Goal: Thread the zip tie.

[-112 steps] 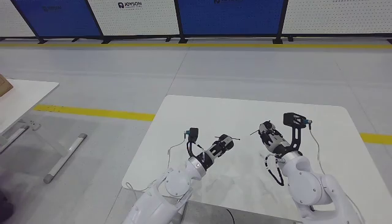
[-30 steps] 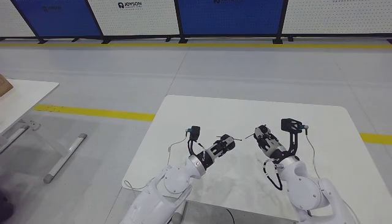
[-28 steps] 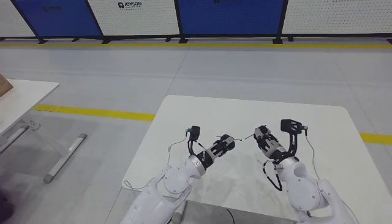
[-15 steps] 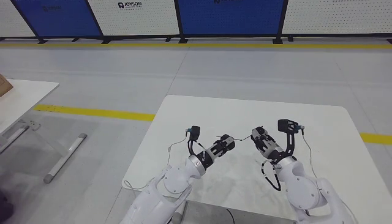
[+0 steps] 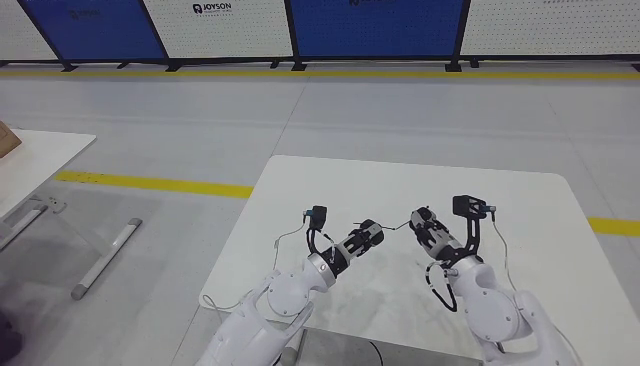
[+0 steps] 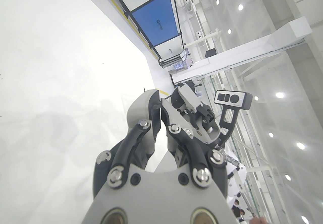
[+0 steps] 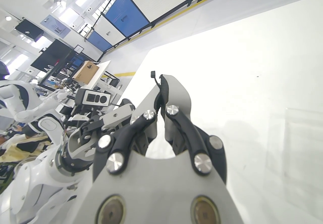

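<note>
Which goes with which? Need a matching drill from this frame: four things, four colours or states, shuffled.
Things:
1. zip tie
2. table
3. floor line
4. right gripper

Descriptions:
A. yellow
B. shut on the zip tie
C. thin, black, its head poking out past the fingertips
D. white, flat surface

Pairs: 1-C, 2-D, 3-A, 4-B.
</note>
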Controlling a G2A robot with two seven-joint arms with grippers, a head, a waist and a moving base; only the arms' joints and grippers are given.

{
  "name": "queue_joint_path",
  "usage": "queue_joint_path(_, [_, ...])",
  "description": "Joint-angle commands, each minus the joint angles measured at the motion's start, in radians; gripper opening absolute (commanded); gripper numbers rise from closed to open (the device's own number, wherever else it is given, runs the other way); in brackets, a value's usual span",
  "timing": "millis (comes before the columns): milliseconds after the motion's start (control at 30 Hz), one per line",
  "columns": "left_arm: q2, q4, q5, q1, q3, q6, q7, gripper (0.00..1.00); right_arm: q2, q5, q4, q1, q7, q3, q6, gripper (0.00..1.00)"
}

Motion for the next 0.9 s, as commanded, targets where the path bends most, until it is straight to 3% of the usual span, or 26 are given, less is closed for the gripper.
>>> queue_joint_path(0, [0.000,0.000,0.000,0.000,0.000,0.000,0.000,0.00,-0.001,0.000,0.002,0.001,0.001,-0.001,-0.004,0.00])
queue_joint_path(867, [0.000,0.000,0.000,0.000,0.000,0.000,0.000,0.00,-0.008,-0.007,0.011,0.007,-0.009,-0.011,-0.013,0.00])
